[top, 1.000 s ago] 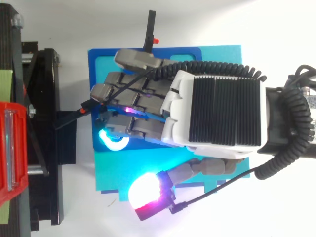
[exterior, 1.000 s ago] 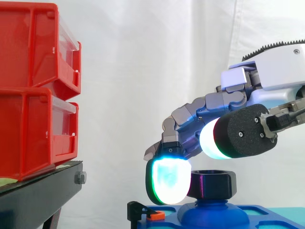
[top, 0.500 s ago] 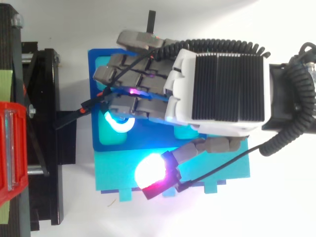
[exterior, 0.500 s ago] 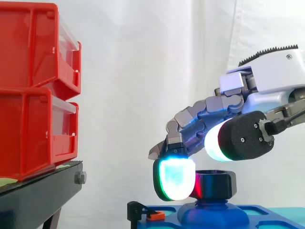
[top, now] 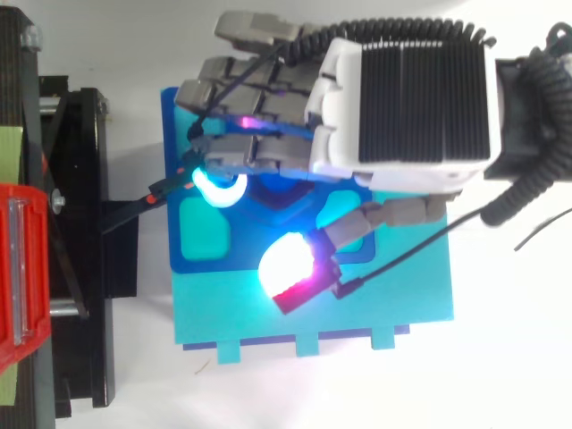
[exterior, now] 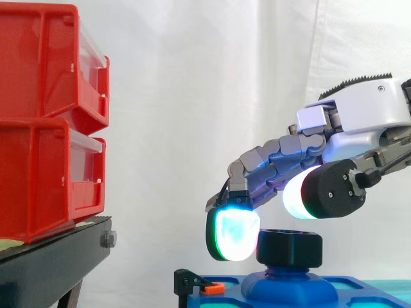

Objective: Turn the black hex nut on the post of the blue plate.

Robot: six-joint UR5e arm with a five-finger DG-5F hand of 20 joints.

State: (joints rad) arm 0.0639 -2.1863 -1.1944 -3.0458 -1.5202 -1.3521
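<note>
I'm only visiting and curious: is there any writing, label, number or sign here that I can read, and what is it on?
No readable text anywhere in these pictures.
The red bins: no writing visible on them.
The hand: no legible marking on its casing.
The blue plate and the black hex nut: plain, nothing printed.

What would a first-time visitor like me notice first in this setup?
Most likely the robot hand reaching in from the right. One fingertip pad glows white-green beside the black hex nut, and a bright white thumb pad sits just above it. After that, the two stacked red bins on the black stand at the left, vivid against the white curtain.
</note>
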